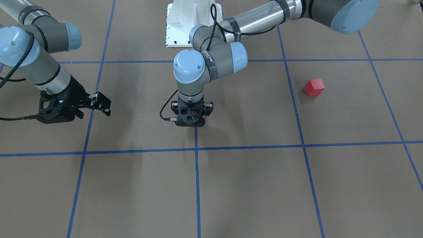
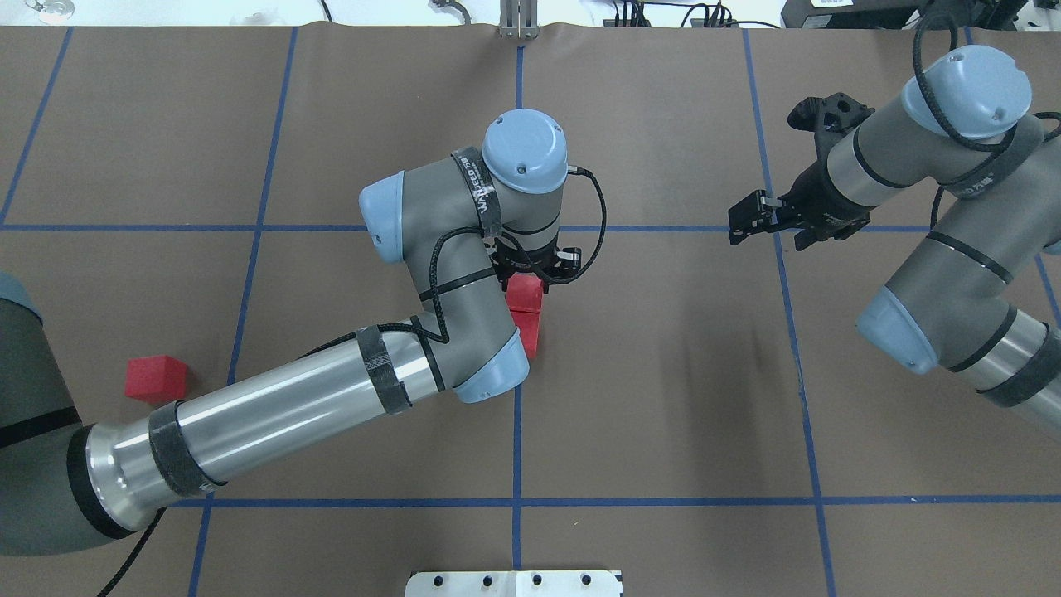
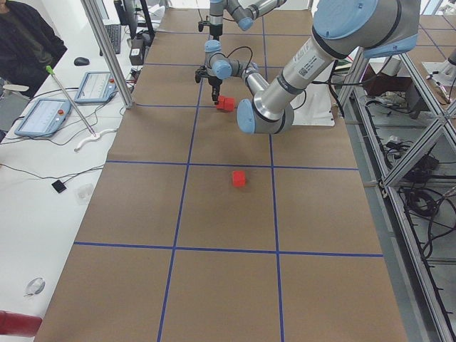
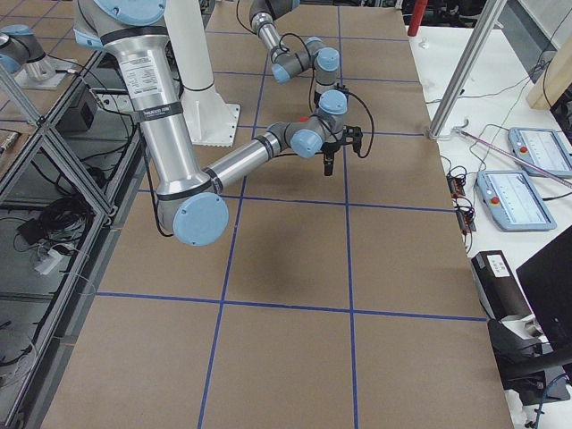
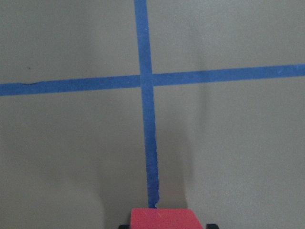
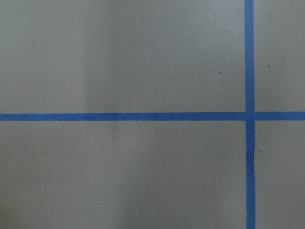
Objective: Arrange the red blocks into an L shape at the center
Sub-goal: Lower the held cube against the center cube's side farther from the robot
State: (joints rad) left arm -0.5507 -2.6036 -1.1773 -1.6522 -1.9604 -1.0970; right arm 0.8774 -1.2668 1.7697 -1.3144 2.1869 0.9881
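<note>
Your left gripper (image 1: 190, 118) points down over the center (image 1: 196, 140). The third red block (image 1: 314, 87) lies well apart across open floor. Overhead, the first red block (image 2: 524, 292) touches the second red block (image 2: 529, 336) edge to edge. The right gripper (image 2: 750, 217) hangs clear, and its jaws stand wide open. At the left wrist, the left gripper clamps the first red block, so placement is probably in hand. Release, lift straight, then fetch the third.

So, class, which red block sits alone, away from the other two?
The block beside the left arm; the pair sits together at the middle line.

Three red blocks (image 2: 155, 378) (image 2: 524, 293) (image 2: 530, 336), two robot arms (image 2: 273, 414) (image 2: 953, 274), one person (image 3: 25, 43).
</note>
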